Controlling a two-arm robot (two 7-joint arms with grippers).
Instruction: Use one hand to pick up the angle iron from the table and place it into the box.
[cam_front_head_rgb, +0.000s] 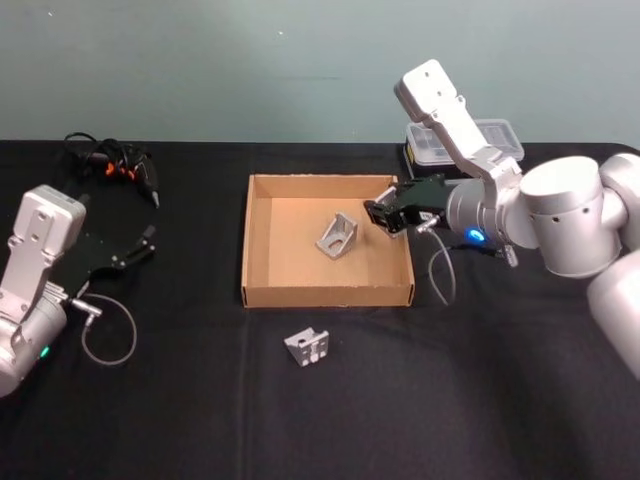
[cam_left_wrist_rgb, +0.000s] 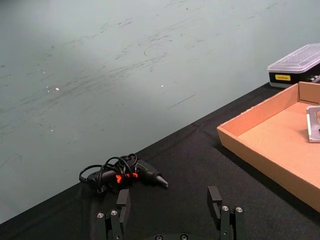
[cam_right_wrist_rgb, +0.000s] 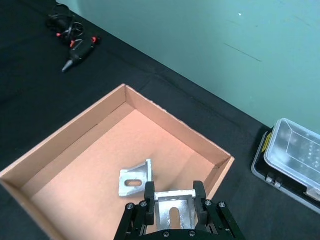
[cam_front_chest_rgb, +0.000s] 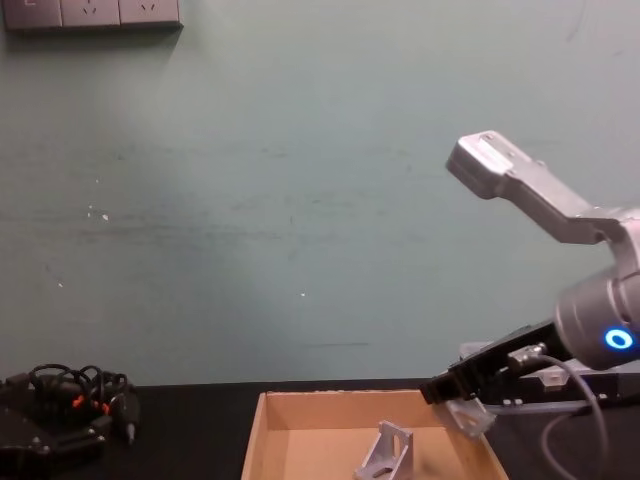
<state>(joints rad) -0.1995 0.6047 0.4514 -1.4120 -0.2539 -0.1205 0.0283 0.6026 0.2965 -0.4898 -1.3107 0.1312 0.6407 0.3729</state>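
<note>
Angle iron (cam_right_wrist_rgb: 174, 214) sits clamped in the right gripper (cam_right_wrist_rgb: 174, 192) over the box (cam_right_wrist_rgb: 165, 116); left gripper (cam_left_wrist_rgb: 169, 197) parked, open.

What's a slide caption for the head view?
Right tool holding an angle iron over the box, a second angle iron already inside, a third angle iron on the table, left tool parked.

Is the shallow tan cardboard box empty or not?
Not empty: one silver metal angle iron rests on the box floor; the black right gripper holds another angle iron above it.
</note>
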